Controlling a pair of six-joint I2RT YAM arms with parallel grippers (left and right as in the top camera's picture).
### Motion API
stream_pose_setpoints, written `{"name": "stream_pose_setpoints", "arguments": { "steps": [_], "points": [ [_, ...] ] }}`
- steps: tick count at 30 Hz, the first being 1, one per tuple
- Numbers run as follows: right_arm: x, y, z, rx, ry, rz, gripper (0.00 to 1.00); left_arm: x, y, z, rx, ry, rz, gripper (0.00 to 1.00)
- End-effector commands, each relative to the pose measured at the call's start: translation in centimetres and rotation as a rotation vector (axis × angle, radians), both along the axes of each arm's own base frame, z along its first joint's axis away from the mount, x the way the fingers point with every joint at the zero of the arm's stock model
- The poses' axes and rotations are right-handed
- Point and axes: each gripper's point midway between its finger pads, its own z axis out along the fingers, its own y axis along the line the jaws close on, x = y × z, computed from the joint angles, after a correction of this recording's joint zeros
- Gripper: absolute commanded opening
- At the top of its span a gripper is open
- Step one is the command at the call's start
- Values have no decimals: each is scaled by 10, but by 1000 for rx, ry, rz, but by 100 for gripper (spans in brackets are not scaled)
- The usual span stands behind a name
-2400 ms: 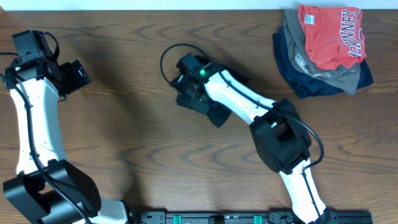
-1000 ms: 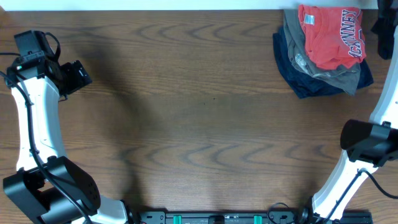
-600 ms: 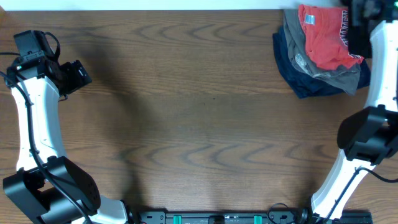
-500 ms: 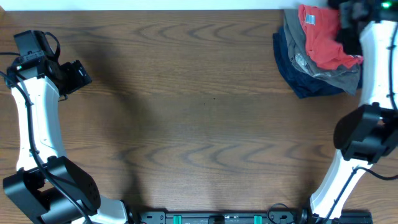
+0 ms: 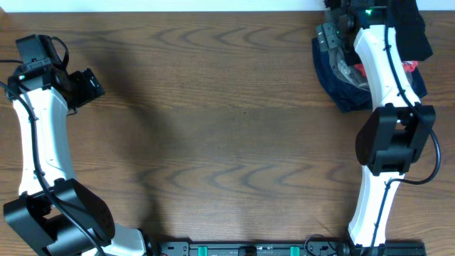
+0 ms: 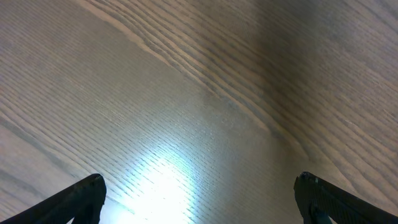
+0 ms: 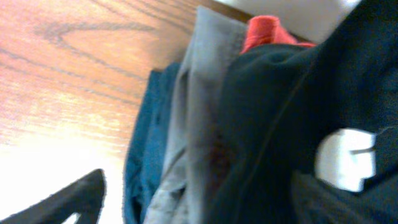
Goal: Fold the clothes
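The clothes, a folded black garment (image 5: pixel 411 28), lie on top of the pile at the table's far right corner. In the right wrist view the black garment (image 7: pixel 292 112) fills the right half and shows a white tag (image 7: pixel 345 158). My right gripper (image 5: pixel 340 18) hovers over the pile's left side. It (image 7: pixel 202 205) is open, its fingers wide apart, and it grips nothing. My left gripper (image 5: pixel 89 87) is at the far left over bare wood. It (image 6: pixel 199 202) is open and empty.
Under the black garment lie a red shirt (image 7: pixel 267 31), a grey garment (image 7: pixel 199 93) and a navy one (image 7: pixel 146 143). The pile's navy edge (image 5: pixel 334 82) reaches toward the table's middle. The table's back edge (image 5: pixel 213 10) runs just behind the pile.
My right arm swung in from the far right over the pile, carrying the black garment. Its gripper opened and the garment now rests on the pile. The left arm stayed still.
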Motion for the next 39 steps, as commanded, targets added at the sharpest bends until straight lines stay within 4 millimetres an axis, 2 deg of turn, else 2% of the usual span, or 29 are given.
{"name": "stream_pose_setpoints", "arguments": {
  "steps": [1, 3, 8, 12, 16, 25, 27, 32, 35, 37, 39],
  "points": [
    [-5, 11, 37, 50, -57, -22, 99, -1, -1, -5, -7, 11, 8, 98],
    [-13, 22, 62, 74, -77, 5, 99, -1, -1, -5, -7, 11, 8, 98],
    [-35, 41, 137, 123, -207, 22, 99, 1, -1, -4, -16, -3, 28, 98],
    [-50, 51, 176, 134, -280, 48, 99, 0, -1, -4, -17, -3, 28, 98],
    [-56, 53, 190, 138, -309, 56, 99, 0, -1, -4, -17, -3, 28, 98],
    [-57, 51, 184, 130, -288, 50, 99, 0, -1, -4, -17, -3, 28, 98],
    [-63, 49, 184, 104, -276, 35, 99, 0, -1, -4, -17, -3, 28, 98],
    [-109, 65, 198, 47, -211, 99, 99, 0, -1, -4, -17, -3, 28, 98],
    [-142, 66, 218, -70, -207, 176, 99, 0, -1, -4, -17, -3, 28, 98],
    [-163, 65, 231, -61, -221, 183, 99, 0, -1, -4, -17, -3, 28, 98],
    [-175, 63, 247, -1, -288, 165, 99, 0, -1, -4, -17, -3, 28, 98]
  ]
}}
